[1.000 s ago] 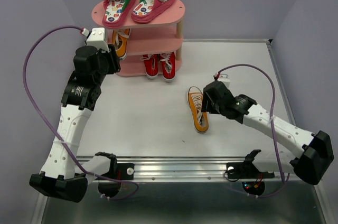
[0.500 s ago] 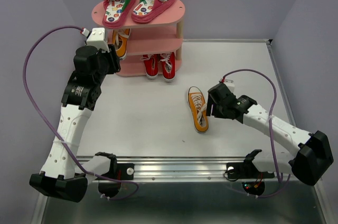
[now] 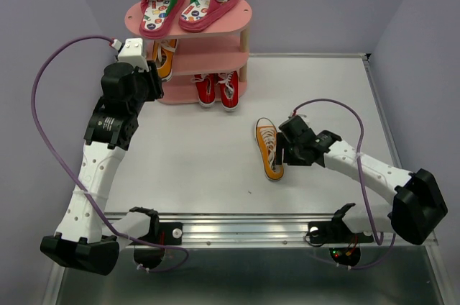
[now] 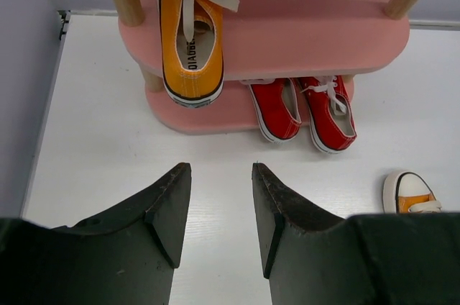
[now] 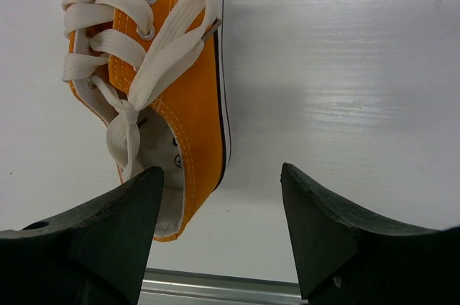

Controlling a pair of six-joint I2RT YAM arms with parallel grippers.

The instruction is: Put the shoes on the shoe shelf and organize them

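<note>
The pink shoe shelf (image 3: 244, 21) stands at the back. Both pink flip-flops (image 3: 188, 4) lie on its top board. One orange sneaker (image 3: 164, 60) sits on the middle board, also in the left wrist view (image 4: 188, 32). The red sneakers (image 3: 218, 89) sit on the bottom board (image 4: 215, 114). The second orange sneaker (image 3: 269, 148) lies on the table. My right gripper (image 3: 282, 154) is open right beside it; in the right wrist view (image 5: 221, 175) one finger is over the sneaker's (image 5: 169, 82) heel opening and its right side wall lies between the jaws. My left gripper (image 3: 154, 80) is open and empty in front of the shelf (image 4: 221, 175).
A metal rail (image 3: 244, 229) runs along the table's near edge, just behind the loose sneaker's heel (image 5: 215, 287). Purple walls enclose the table on three sides. Purple cables loop from both arms. The loose sneaker's toe shows at the right in the left wrist view (image 4: 410, 193).
My right gripper has moved left and closer to the loose orange sneaker, now straddling its heel side. The left arm and the shoes have not moved.
</note>
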